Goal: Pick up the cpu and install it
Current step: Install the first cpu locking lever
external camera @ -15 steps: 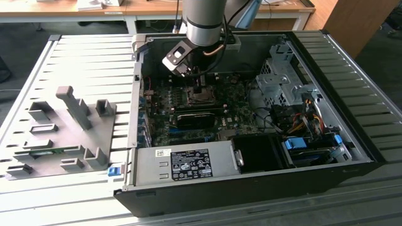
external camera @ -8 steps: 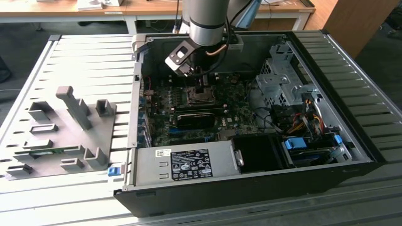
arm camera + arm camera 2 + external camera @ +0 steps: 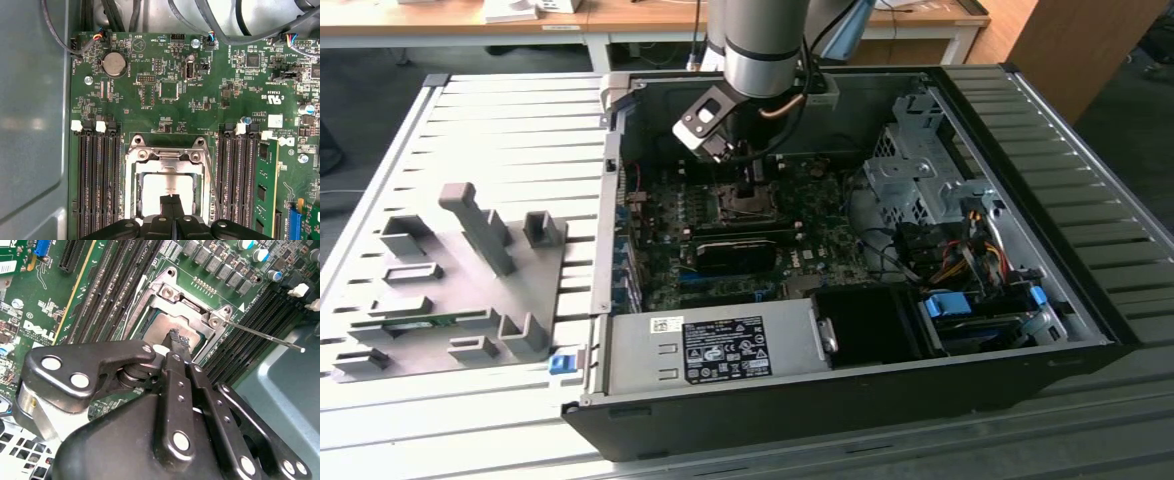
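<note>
Your gripper (image 3: 178,338) has its fingertips pinched closed, touching the top of the cpu (image 3: 167,186), pressing rather than gripping. The cpu lies flat inside the socket (image 3: 167,155) on the motherboard (image 3: 200,90), frame down.

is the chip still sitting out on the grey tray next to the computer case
No, in the first wrist view the chip lies inside the socket frame on the motherboard, with the end effector right over it.

Open PC case (image 3: 1067,330) lies on the table (image 3: 507,120); parts fixture (image 3: 454,290) at the table's exterior-view left edge. cpu (image 3: 167,187) sits in the socket frame (image 3: 167,155), between memory slot banks (image 3: 97,180), pincer (image 3: 171,205) directly above.
</note>
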{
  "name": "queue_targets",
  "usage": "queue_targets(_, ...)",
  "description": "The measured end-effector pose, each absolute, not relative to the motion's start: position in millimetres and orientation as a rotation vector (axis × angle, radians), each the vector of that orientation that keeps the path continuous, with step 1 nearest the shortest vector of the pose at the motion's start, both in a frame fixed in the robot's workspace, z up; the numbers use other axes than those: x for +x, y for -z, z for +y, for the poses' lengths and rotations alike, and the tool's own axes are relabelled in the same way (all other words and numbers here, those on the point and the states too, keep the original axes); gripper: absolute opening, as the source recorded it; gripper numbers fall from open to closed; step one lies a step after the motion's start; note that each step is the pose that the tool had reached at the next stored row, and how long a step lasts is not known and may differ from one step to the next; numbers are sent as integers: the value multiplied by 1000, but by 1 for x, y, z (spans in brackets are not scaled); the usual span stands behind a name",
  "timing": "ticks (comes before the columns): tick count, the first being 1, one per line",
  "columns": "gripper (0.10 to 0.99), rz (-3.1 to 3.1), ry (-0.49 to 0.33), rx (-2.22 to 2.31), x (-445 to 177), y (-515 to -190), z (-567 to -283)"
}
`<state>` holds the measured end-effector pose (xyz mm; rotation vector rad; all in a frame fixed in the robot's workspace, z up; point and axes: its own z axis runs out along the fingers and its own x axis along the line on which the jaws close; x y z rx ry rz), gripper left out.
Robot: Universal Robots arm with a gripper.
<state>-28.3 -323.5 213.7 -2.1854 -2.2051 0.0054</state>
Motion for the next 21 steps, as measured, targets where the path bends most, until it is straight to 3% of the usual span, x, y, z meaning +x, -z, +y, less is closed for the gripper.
queue_targets(21, 106, -2205, -4, -2185, -28, -220, -324)
